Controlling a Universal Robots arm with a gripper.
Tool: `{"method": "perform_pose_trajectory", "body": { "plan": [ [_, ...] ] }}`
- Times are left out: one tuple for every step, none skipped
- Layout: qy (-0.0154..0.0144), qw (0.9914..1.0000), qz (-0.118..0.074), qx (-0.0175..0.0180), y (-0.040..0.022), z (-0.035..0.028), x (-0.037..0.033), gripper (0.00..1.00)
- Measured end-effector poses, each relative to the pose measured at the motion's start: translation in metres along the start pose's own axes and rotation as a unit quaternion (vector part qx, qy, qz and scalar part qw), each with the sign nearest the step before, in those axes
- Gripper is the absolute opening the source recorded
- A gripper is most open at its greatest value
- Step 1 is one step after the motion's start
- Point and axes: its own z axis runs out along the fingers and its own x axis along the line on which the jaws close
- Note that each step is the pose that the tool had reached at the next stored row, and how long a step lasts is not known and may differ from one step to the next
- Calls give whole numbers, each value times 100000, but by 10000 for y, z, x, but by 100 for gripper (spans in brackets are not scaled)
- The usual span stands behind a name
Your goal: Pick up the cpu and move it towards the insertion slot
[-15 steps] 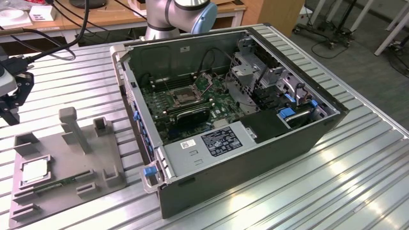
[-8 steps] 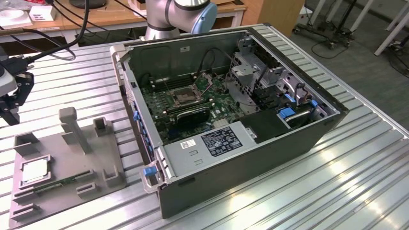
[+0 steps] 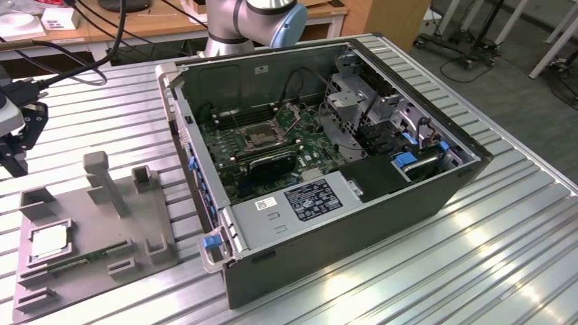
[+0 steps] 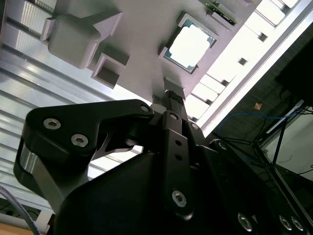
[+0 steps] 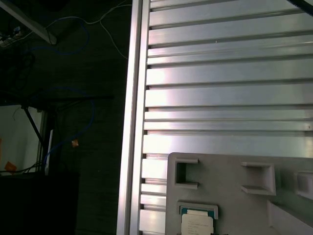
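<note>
The tool [image 3: 20,145] hangs over the worktop [image 3: 505,223], its fingers shut together; the cpu [image 3: 50,242] lies near and below it, seated in a grey holder [image 3: 86,229]; the insertion slot [image 3: 262,139] sits well apart from the tool, inside the open computer case [image 3: 361,223].

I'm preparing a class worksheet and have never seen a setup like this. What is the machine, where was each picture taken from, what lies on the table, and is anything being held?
The machine is a robot arm. Its grasping part, the end effector, hangs at the exterior view's left. That view comes from a camera off the arm, and both wrist views come from cameras riding on the arm. On the ribbed metal table stand two things: an open computer case with the insertion slot inside it, and a grey tray. The cpu lies in that tray and is not held.
</note>
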Motion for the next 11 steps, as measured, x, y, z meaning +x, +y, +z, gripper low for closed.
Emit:
{"method": "perform_pose_trajectory", "body": {
  "plan": [
    [-1,100000,2,0,0,0,0,10],
    [0,100000,1,-2,0,0,0,10],
    [0,100000,0,-2,0,0,0,10],
    [-1,100000,-2,-2,0,0,0,10],
    [-1,100000,0,-2,0,1,0,10],
    [0,100000,0,-2,0,1,0,10],
    [-1,100000,-1,-2,0,1,0,10],
    [-1,100000,-1,-1,0,1,0,10],
    [2,100000,1,-2,0,1,0,10],
    [2,100000,0,2,0,1,0,10],
    [1,100000,0,-1,0,1,0,10]
  ]
}}
